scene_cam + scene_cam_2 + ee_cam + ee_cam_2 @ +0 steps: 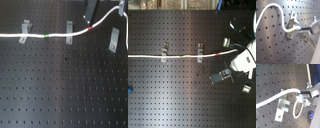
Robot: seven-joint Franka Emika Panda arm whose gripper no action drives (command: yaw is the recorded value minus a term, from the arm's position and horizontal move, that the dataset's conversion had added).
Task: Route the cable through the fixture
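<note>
Overhead, claw [302, 95] pinching cable [55, 36] partway along beside fixture [114, 39]; wide bare pegboard [65, 95] below.

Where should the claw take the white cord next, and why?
Probably lower the claw toward the fixture. The cable it grips already sits in the two smaller clips, but rises past that long bracket without lying in it.

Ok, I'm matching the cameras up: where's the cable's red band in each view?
First exterior view: red band, upper right, where the cable rises.
Second exterior view: right of centre, just past a clip.
First wrist view: not in it.
Second wrist view: not in it.
Shared landmark: the cable, in all four.
</note>
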